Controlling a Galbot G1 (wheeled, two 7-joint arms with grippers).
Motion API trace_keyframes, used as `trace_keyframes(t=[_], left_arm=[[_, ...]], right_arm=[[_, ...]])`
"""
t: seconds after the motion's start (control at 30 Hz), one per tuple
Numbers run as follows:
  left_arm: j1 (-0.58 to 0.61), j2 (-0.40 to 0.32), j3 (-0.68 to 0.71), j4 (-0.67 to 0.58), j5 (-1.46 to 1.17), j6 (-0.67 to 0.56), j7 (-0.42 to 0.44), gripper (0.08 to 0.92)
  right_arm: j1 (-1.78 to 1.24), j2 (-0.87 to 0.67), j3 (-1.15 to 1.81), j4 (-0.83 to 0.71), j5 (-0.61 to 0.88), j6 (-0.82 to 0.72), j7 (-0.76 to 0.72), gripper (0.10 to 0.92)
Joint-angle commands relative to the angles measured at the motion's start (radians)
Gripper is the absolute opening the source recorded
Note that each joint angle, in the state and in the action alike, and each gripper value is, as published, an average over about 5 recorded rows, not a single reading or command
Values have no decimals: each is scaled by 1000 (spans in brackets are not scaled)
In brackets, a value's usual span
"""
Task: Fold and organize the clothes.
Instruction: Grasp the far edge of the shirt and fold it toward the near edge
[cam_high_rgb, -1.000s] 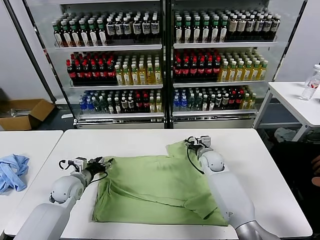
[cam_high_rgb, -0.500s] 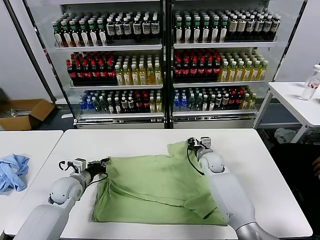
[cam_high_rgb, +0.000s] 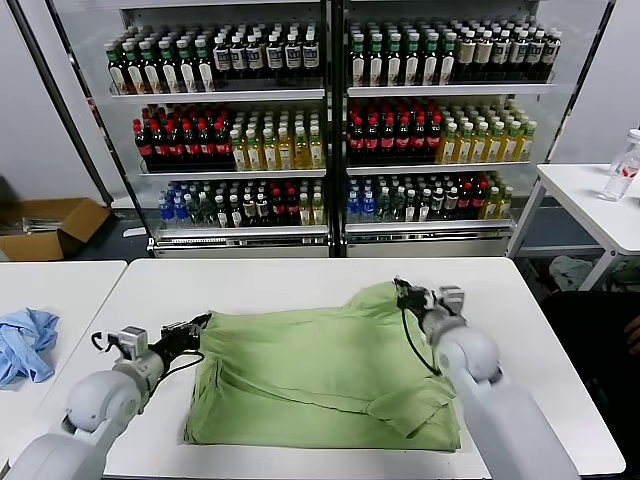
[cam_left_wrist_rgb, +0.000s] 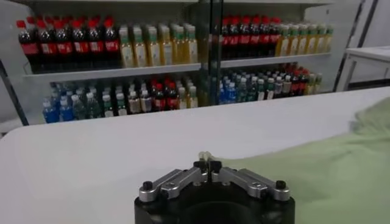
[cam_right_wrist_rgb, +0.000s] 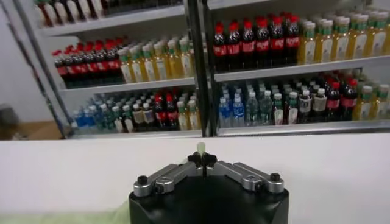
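Note:
The light green polo shirt lies spread on the white table, with folds near its front right. Its logo and buttons do not show. My left gripper is shut on the shirt's far left corner, low over the table. In the left wrist view the gripper pinches a bit of green cloth, and the shirt stretches away to one side. My right gripper is shut on the shirt's far right corner. The right wrist view shows the gripper with a pale green sliver between its tips.
A light blue cloth lies on a separate table at the left. A glass-door drinks cooler stands behind the table. A cardboard box is on the floor at far left. A side table with a bottle stands at far right.
Both grippers have moved apart, left gripper leftward and right gripper rightward, each now holding its corner. The shirt's far edge is pulled wider and flatter.

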Motion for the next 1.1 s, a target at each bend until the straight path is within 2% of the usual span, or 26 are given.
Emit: trace_keyframes(t=[0.03, 0.47, 0.63, 0.93, 1.1], left_arm=[[242, 35, -100, -143, -19, -39, 11, 85], [279, 21, -131, -162, 44, -21, 86, 85], [303, 30, -169, -180, 65, 60, 116, 85], [314, 34, -203, -175, 171, 150, 223, 85], [310, 26, -199, -185, 196, 145, 212, 106]], right_arm=[[-398, -95, 157, 366, 26, -17, 22, 106], [-617, -67, 266, 488, -43, -12, 19, 106], [-658, -52, 247, 485, -86, -2, 20, 106], [-703, -29, 224, 483, -164, 13, 22, 106], [-714, -29, 217, 476, -215, 2, 24, 123]])
